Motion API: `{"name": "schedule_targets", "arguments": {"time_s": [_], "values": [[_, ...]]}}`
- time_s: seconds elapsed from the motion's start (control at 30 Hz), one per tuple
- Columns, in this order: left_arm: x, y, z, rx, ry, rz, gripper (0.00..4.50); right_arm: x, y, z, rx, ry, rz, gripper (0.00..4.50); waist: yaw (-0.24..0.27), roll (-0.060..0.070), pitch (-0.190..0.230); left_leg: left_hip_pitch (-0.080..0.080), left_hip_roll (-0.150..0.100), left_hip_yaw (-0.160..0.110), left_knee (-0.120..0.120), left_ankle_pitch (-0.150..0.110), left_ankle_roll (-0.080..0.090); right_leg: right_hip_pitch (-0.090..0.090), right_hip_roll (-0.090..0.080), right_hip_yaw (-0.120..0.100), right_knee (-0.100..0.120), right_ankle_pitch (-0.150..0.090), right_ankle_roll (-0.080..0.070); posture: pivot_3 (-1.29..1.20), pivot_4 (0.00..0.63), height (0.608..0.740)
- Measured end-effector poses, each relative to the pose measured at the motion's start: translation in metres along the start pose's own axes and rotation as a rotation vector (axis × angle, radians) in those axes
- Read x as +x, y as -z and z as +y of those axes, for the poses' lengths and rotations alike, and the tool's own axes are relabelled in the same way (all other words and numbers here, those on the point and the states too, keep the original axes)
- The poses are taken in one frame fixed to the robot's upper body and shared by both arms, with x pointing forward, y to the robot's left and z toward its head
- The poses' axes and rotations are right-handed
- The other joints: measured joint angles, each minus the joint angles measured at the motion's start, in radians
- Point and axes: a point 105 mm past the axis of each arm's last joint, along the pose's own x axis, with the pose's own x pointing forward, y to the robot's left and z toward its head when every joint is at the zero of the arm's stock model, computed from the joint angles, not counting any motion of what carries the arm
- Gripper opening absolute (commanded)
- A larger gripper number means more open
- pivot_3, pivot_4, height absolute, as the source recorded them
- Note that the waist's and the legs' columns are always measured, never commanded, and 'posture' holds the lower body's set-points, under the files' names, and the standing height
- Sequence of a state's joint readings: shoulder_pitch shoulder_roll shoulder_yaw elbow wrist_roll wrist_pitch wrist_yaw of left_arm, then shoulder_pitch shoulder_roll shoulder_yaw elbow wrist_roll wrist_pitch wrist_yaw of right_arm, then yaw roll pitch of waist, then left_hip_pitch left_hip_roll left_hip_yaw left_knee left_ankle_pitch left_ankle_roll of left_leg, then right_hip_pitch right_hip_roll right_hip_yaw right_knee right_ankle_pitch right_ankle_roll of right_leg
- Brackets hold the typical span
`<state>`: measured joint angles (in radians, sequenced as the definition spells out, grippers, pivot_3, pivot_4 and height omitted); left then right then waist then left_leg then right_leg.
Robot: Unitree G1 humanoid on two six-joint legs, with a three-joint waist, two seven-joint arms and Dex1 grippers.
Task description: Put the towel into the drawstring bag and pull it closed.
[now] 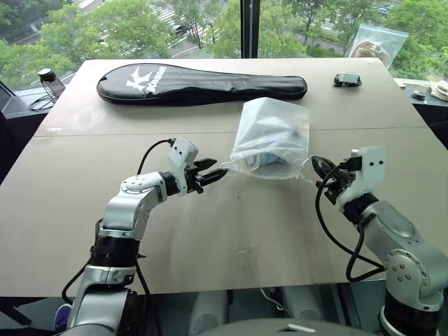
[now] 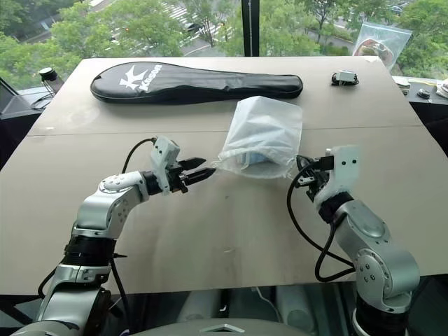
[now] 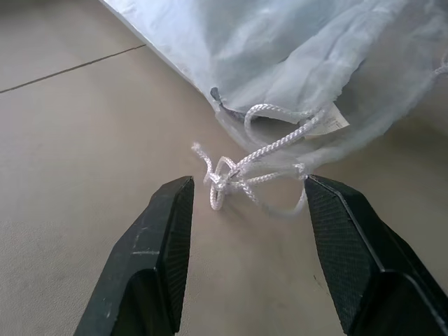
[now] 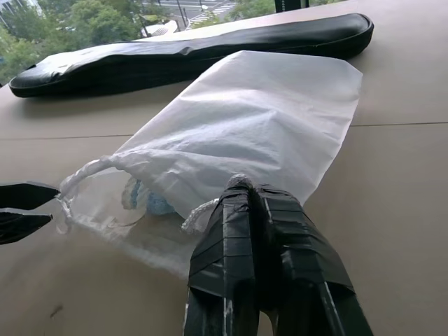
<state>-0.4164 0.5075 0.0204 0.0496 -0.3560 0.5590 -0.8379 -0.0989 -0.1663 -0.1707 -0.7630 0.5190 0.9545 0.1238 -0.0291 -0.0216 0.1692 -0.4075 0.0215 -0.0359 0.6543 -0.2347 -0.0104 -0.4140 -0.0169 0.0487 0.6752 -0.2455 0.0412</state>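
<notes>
The drawstring bag (image 1: 271, 136), a translucent white pouch, lies mid-table with its mouth toward me. The light blue towel (image 4: 148, 201) shows through the fabric just inside the mouth. My left gripper (image 3: 248, 183) is open and low over the table. The knotted white cord (image 3: 225, 183) at the bag's left corner lies loose just beyond its fingertips, untouched. My right gripper (image 4: 248, 185) is shut on the cord (image 4: 201, 212) at the bag's right corner. In the left eye view it sits at the bag's near right (image 1: 322, 170).
A long black racket cover (image 1: 203, 84) lies across the far side of the table. A clear zip plastic bag (image 1: 376, 43) and a small black object (image 1: 348, 80) are at the far right corner. A bottle (image 1: 49, 80) stands off the far left edge.
</notes>
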Motion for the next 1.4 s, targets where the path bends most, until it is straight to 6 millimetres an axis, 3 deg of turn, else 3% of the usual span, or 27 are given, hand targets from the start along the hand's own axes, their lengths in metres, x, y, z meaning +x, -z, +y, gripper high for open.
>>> {"name": "schedule_targets", "arguments": {"time_s": [0.27,0.53,0.73,1.17,1.27,1.4], "values": [[0.022,0.009,-0.002,0.050,-0.050,0.046,2.54,0.000,0.002,0.002,0.001,-0.005,0.007,0.00,-0.007,0.000,0.000,0.000,0.000,0.000,0.000,0.000,0.000,0.000,0.000,0.000,0.000,0.000,0.000,0.00,0.150,0.740],[0.015,0.011,-0.001,0.056,-0.025,0.045,2.54,0.000,0.001,0.000,-0.009,-0.001,0.003,0.00,-0.011,0.000,0.000,0.000,0.000,0.000,0.000,0.000,0.000,0.000,0.000,0.000,0.000,0.000,0.000,0.00,0.150,0.740],[0.007,0.010,0.011,0.072,-0.040,0.041,2.54,-0.001,-0.001,-0.001,-0.015,0.001,-0.008,0.00,-0.009,0.000,0.000,0.000,0.000,0.000,0.000,0.000,0.000,0.000,0.000,0.000,-0.001,0.000,0.000,0.00,0.150,0.740],[0.030,0.003,0.019,0.284,-0.160,-0.036,2.54,0.001,0.002,-0.005,-0.011,0.009,0.006,0.00,-0.008,0.000,0.000,-0.001,0.000,-0.001,-0.001,0.000,0.000,0.000,0.000,-0.001,-0.002,0.000,0.000,0.00,0.150,0.740],[0.034,-0.002,0.020,0.311,-0.184,-0.066,1.73,0.000,0.001,-0.006,-0.012,0.015,0.004,0.00,-0.008,0.000,0.000,-0.001,0.000,-0.001,-0.001,0.000,0.000,0.000,0.000,-0.001,-0.003,0.000,0.000,0.00,0.150,0.740],[0.031,-0.010,0.029,0.331,-0.263,-0.123,0.05,0.001,-0.004,-0.010,-0.018,0.037,-0.024,0.00,-0.010,0.000,0.000,-0.002,0.000,-0.001,-0.001,0.000,0.000,0.000,0.000,-0.001,-0.003,0.000,0.000,0.00,0.150,0.740]]}}
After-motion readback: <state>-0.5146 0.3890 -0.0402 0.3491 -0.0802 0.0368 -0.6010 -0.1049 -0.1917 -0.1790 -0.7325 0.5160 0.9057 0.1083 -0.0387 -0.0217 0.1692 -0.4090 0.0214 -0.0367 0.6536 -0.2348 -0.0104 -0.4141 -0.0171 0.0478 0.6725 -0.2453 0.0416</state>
